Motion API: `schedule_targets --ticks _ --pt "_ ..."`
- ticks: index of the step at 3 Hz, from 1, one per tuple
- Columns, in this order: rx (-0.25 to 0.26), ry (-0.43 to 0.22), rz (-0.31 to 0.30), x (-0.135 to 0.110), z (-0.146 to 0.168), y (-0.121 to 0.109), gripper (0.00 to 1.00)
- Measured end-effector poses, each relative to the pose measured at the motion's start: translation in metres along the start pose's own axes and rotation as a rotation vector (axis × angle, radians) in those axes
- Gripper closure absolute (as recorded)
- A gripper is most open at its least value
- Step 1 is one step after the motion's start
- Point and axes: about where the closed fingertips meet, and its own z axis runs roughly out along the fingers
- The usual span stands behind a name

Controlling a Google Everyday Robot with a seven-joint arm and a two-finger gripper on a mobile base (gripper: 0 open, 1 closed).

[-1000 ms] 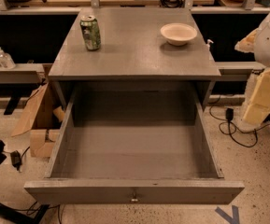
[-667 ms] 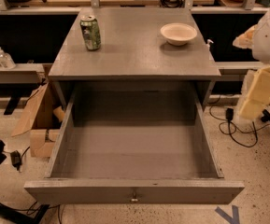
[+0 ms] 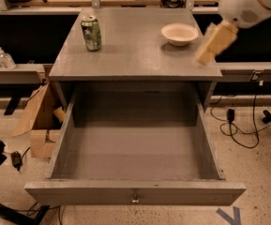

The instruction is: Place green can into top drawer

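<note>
The green can [image 3: 91,33] stands upright on the bench [image 3: 139,62], well to the left of the cream bowl [image 3: 179,33]. The gripper [image 3: 214,45] hangs just to the right of that bowl, far from the can, and it is released. The reach should probably pass above the bowl, then meet the can level at mid-height so it does not tip; the top drawer [image 3: 135,193], below and in front of the bowl, is pulled open.

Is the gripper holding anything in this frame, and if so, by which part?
Nothing. The gripper hangs above the cabinet top's right side, near the bowl; the green can stands untouched at the back left.
</note>
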Motion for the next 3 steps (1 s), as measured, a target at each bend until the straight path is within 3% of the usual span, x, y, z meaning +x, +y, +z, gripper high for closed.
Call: schedule_targets --ticks 1,2,3 --pt "0.099 -0.260 0.028 -0.050 0.035 -0.059 0.00" --pt "0.119 -0.507 0.091 -0.102 0.081 -0.099 0.00" --pt "0.118 -0.505 0.089 -0.102 0.081 -0.098 0.00"
